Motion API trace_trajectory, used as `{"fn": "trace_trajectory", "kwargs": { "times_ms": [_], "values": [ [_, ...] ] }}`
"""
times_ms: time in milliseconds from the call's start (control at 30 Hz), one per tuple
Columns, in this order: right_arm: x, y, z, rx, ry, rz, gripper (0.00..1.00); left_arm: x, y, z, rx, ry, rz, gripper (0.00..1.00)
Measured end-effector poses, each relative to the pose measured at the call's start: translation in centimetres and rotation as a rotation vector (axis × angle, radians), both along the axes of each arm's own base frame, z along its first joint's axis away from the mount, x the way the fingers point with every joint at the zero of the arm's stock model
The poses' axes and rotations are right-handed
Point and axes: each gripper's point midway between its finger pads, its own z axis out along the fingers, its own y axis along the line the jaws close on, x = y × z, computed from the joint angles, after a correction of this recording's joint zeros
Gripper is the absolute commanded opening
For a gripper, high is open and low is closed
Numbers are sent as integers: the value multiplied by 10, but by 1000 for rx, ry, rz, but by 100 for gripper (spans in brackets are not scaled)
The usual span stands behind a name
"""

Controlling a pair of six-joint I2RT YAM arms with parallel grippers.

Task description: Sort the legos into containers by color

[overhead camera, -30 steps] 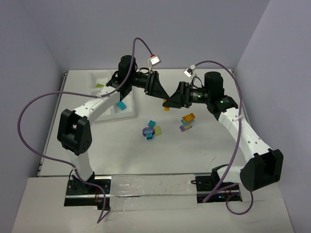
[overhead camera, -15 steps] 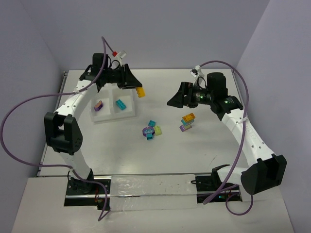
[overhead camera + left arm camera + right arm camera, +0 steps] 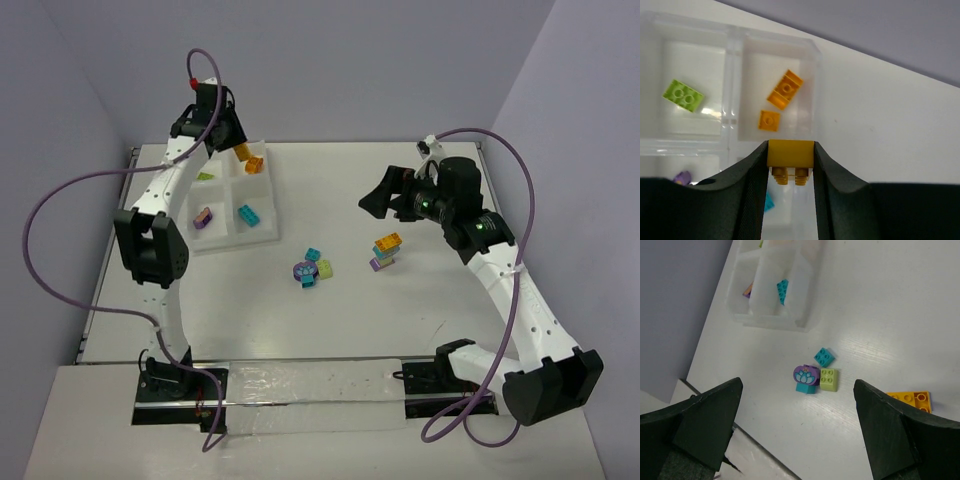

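left fingers (image 3: 747,200) clamped (arm outstretched); right fingers (image 3: 705,415) spread wide.

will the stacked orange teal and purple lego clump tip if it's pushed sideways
The stacked orange, teal and purple plastic lego clump looks several bricks tall, so a high push would probably topple it. Being hard plastic, it is likely light and stiff; a low push should slide it across the smooth white table.

Perhaps twelve legos (image 3: 305,271) (four containers (image 3: 230,196))
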Motion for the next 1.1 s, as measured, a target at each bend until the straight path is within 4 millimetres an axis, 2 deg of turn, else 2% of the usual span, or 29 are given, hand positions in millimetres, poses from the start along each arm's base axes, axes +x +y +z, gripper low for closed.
{"fn": "trace_trajectory", "kwargs": {
  "times_ms": [67,233,367,433,467,533,567,600,667,700,833,933,1000,1100],
  "values": [
    [1,-2,0,-3,-1,-14,100,12,10,-18,54,10,45,0],
    [2,-3,-1,-4,0,-24,100,24,26,-58,144,55,114,0],
    [2,-3,-1,-5,2,-24,100,34,32,-70,174,56,136,0],
    [2,-3,-2,-5,5,-24,100,37,34,-73,187,51,148,6],
    [2,-3,-2,-6,7,-24,100,38,36,-74,192,51,152,14],
    [3,-3,-3,-6,10,-24,100,40,37,-76,201,45,156,44],
    [3,-3,-4,-7,11,-24,100,41,38,-76,205,41,158,46],
    [3,-3,-4,-7,13,-23,100,43,38,-76,209,36,157,69],
    [4,-2,-5,-8,15,-23,100,45,38,-77,218,30,148,90],
    [4,-2,-6,-8,17,-23,100,46,37,-78,216,29,145,94],
    [4,-2,-7,-6,23,-24,100,47,33,-80,208,29,121,97],
    [4,-2,-7,-5,25,-25,100,45,29,-77,201,19,105,94],
    [4,-2,-7,-4,26,-26,100,37,26,-75,202,20,91,91],
    [4,-2,-7,-2,28,-28,100,6,12,-67,215,36,42,86]
  ]
}}
